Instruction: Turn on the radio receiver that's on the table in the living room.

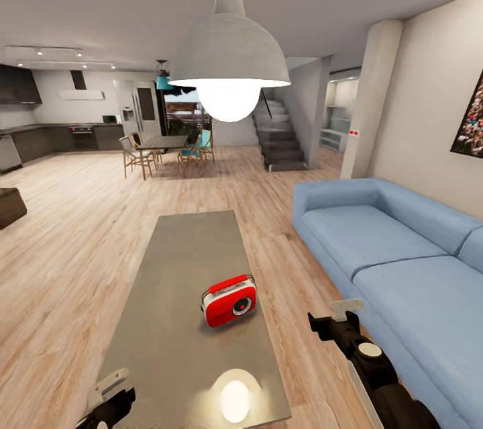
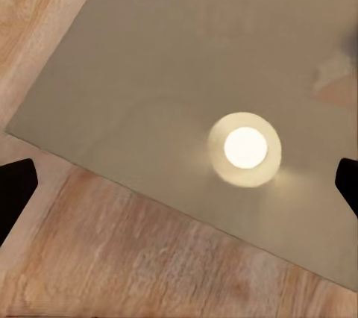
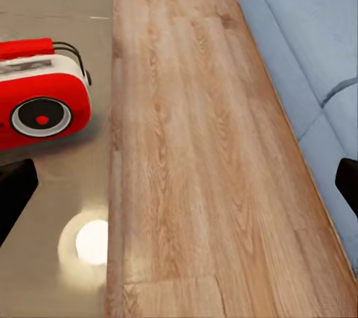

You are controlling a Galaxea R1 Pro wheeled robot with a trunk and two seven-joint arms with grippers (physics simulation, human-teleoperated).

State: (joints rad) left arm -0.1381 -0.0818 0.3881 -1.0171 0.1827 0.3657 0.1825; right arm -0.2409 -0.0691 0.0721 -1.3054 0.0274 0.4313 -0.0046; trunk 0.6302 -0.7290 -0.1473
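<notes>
We have not reached the radio [image 1: 229,301] on the tabletop [image 1: 181,248], both grippers' fingers stand apart and nothing is pressed yet.

left tool [image 1: 111,392] jaws spread, low; right tool [image 1: 345,311] jaws spread, arm extended forward

Bare table [image 1: 181,268] top all around the radio receiver [image 1: 229,301], sofa [image 1: 396,248] well apart.
</notes>
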